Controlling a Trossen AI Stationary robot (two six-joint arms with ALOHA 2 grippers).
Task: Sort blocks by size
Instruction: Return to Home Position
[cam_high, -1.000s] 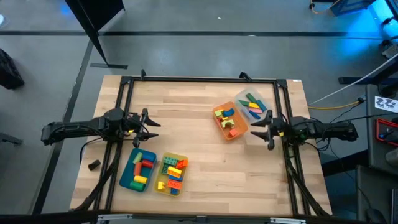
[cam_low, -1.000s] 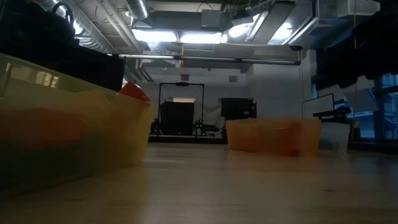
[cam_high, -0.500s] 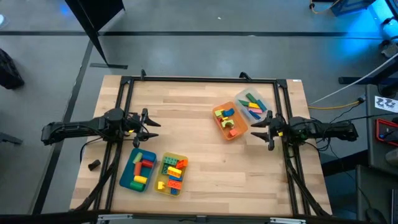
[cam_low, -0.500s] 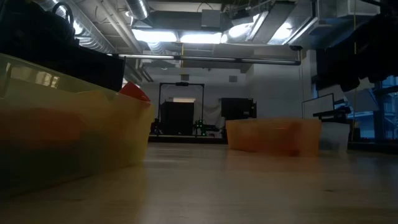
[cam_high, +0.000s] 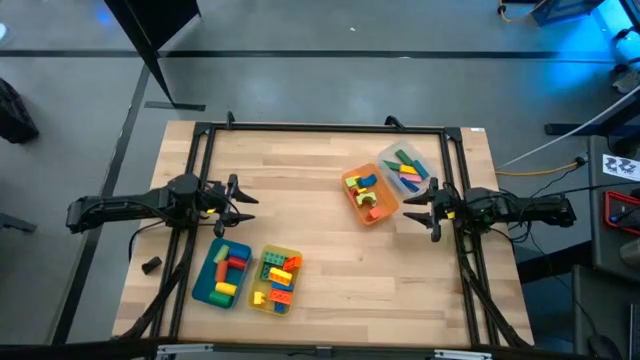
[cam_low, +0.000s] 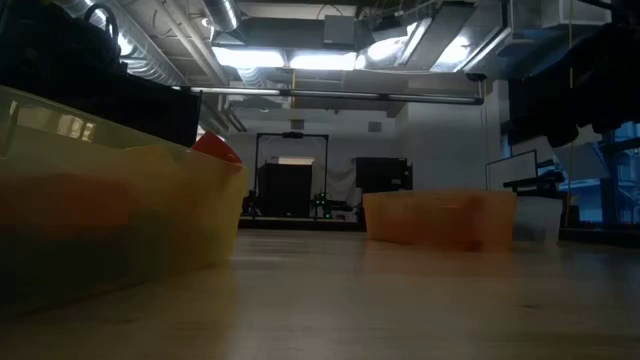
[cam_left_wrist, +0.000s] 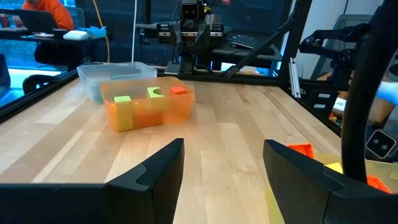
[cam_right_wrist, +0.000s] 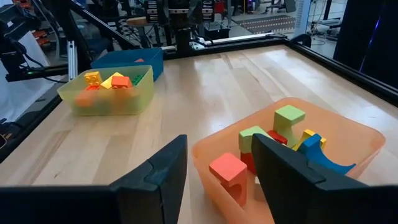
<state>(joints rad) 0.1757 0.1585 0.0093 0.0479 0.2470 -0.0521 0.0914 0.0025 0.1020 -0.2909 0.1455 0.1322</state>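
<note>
The blocks lie in four trays: a teal tray and a yellow tray at the near left, an orange tray and a clear tray at the far right. My left gripper is open and empty at the table's left side. My right gripper is open and empty just right of the orange tray, whose blocks show close in the right wrist view. No block lies loose on the table.
A black frame runs around the table's edges. The bare wooden middle of the table lies between the two pairs of trays. A small dark object sits on the table near its left edge.
</note>
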